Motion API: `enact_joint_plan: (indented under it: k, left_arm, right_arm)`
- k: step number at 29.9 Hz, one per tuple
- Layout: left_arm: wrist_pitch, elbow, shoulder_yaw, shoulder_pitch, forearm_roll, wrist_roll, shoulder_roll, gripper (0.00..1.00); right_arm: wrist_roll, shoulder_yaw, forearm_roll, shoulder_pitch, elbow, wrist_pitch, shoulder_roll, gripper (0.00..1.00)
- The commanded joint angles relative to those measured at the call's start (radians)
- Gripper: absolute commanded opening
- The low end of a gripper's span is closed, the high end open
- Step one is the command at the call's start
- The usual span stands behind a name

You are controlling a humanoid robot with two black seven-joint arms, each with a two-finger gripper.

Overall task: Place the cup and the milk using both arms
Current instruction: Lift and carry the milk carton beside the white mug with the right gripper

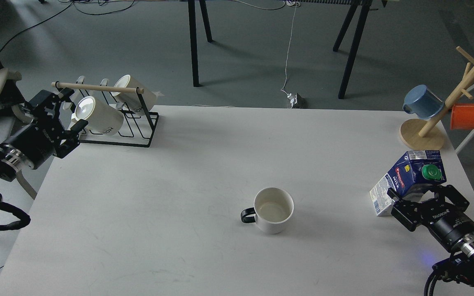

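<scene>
The cream-white cup (273,209) with a black loop handle stands upright near the table's middle front, handle to the left. The blue and white milk carton (410,177) with a green cap stands at the right edge. My right gripper (422,194) is open, its two fingers on either side of the carton's lower part. My left gripper (69,110) is open at the table's far left, right beside the black mug rack, apart from the cup.
A black wire rack (115,123) with a wooden bar holds two white lettered mugs at the back left. A wooden mug tree (438,119) with a blue mug and an orange mug stands at the back right. The white table (204,172) ends close to the right of the carton.
</scene>
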Motion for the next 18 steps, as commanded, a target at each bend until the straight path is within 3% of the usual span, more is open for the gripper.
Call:
enact_joint_plan:
  k: [1, 4, 7, 13, 18]
  left_arm:
    - [0.0, 0.005, 0.0, 0.001, 0.0, 0.0, 0.0, 0.99]
    - [0.0, 0.005, 0.0, 0.001, 0.0, 0.0, -0.002, 0.99]
    - [0.0, 0.005, 0.0, 0.001, 0.0, 0.0, -0.002, 0.99]
    - [0.0, 0.005, 0.0, -0.001, 0.0, 0.0, -0.002, 0.99]
    - [0.0, 0.005, 0.0, 0.001, 0.0, 0.0, -0.002, 0.99]
  right_arm:
    - [0.0, -0.002, 0.0, -0.001, 0.002, 0.0, 0.0, 0.98]
    - [-0.001, 0.0, 0.0, -0.008, 0.006, 0.0, -0.003, 0.93]
    - [-0.001, 0.0, -0.002, -0.012, 0.009, 0.0, -0.009, 0.69]
    - [-0.001, 0.0, -0.02, -0.01, 0.006, 0.0, -0.003, 0.36]
    - [-0.001, 0.0, -0.023, -0.009, 0.005, 0.0, -0.002, 0.33]
